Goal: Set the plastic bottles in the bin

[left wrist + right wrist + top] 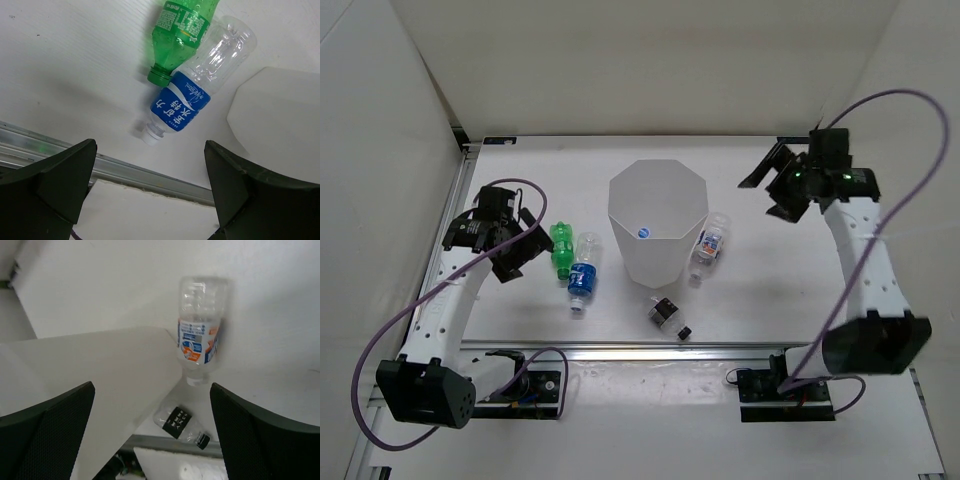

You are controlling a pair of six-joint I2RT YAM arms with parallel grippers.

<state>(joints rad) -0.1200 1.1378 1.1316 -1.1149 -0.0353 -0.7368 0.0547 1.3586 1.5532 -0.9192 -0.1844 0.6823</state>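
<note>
The bin (658, 225) stands mid-table, and a small blue round thing (642, 232) shows inside it. To its left lie the green bottle (561, 248) and the clear blue-labelled bottle (584, 272), side by side and touching. The white/blue/orange-labelled bottle (711, 245) lies against the bin's right side. The short dark-labelled bottle (667, 317) lies in front of the bin. No plain clear bottle shows on the table. My left gripper (525, 253) is open and empty, left of the green bottle (182, 30) and blue-labelled bottle (195, 85). My right gripper (767, 192) is open and empty, raised right of the bin (100, 375).
An aluminium rail (650, 350) runs along the table's near edge. White walls close in the left, back and right sides. Purple cables loop from both arms. The left wrist view shows the bin's corner (280, 115).
</note>
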